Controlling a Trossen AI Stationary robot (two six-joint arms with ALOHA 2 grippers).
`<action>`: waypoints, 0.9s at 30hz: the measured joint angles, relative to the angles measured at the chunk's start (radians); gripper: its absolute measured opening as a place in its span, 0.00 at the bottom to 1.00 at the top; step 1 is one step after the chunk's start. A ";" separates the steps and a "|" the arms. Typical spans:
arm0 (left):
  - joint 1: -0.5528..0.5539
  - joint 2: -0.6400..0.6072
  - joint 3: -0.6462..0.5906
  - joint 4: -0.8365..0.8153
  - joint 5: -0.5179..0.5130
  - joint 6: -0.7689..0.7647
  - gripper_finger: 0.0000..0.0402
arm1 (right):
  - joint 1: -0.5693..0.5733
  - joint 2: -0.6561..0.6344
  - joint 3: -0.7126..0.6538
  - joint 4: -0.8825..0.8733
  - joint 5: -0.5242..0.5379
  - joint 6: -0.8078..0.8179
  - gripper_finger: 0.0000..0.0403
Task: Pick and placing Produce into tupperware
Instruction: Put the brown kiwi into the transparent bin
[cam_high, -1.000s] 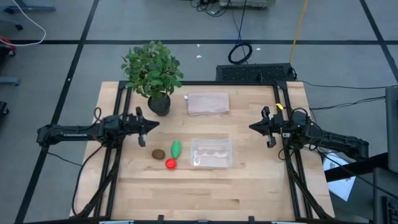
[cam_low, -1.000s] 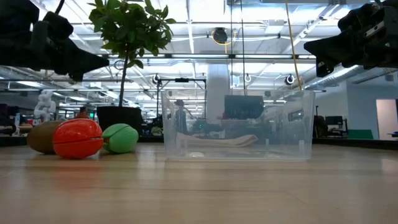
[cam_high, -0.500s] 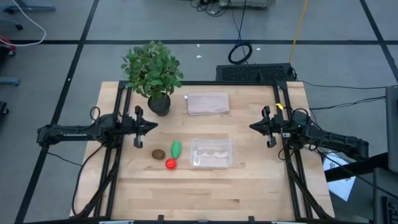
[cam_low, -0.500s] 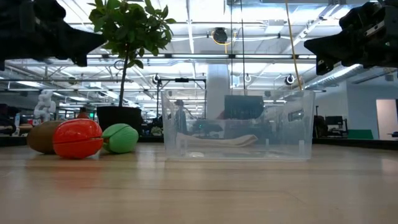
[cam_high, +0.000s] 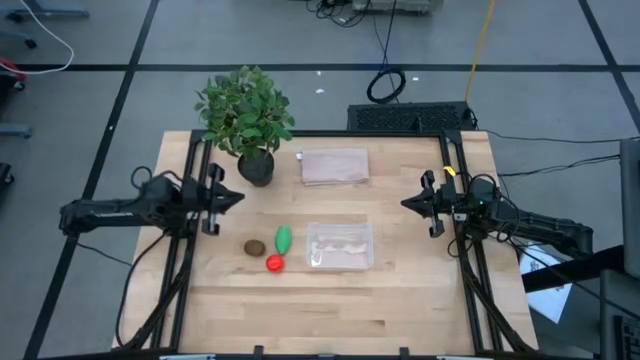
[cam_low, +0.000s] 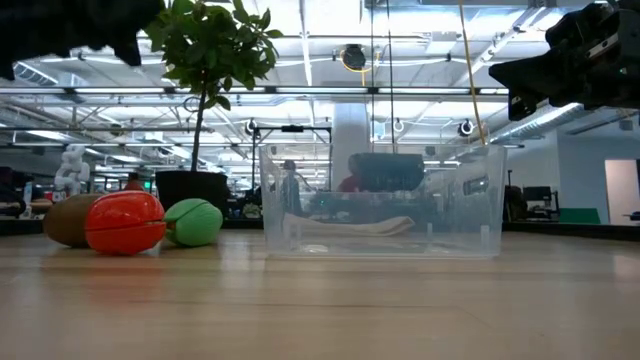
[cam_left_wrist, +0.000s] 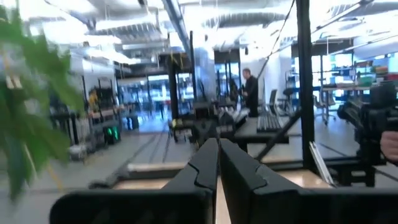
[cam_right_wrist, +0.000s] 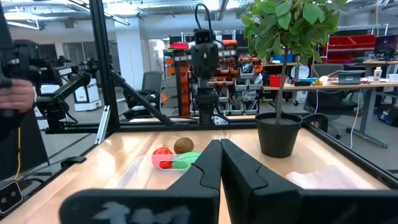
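Three pieces of produce lie on the wooden table left of the middle: a brown kiwi (cam_high: 255, 247), an elongated green one (cam_high: 283, 238) and a round red one (cam_high: 274, 264). The clear tupperware (cam_high: 340, 246) stands just right of them, resting on its flat bottom. My left gripper (cam_high: 240, 197) is shut and hangs high over the table's left side, beside the plant pot, holding nothing. My right gripper (cam_high: 404, 204) is shut over the table's right side, also holding nothing. The right wrist view shows the produce (cam_right_wrist: 175, 155) beyond the shut fingers.
A leafy potted plant (cam_high: 246, 118) stands at the far left of the table. A folded pinkish cloth lies at the far middle. Black frame rails (cam_high: 190, 250) run along the table's left and right sides. Bare wood spans the near half.
My left gripper has risen and tipped upward, and has drawn back a little toward the table's left edge. It has stayed shut. In the low view it has climbed almost out of the top of the picture. The produce and the tupperware have kept their places.
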 joint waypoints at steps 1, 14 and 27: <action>0.000 0.000 0.023 -0.016 0.000 0.004 0.07 | 0.000 0.000 0.000 0.000 0.000 0.000 0.00; -0.007 0.199 0.278 -0.241 -0.015 0.027 0.64 | 0.000 0.000 0.000 -0.010 0.000 0.007 0.15; -0.055 0.494 0.647 -0.830 -0.093 -0.060 0.79 | 0.000 0.000 0.000 -0.011 0.000 0.007 0.28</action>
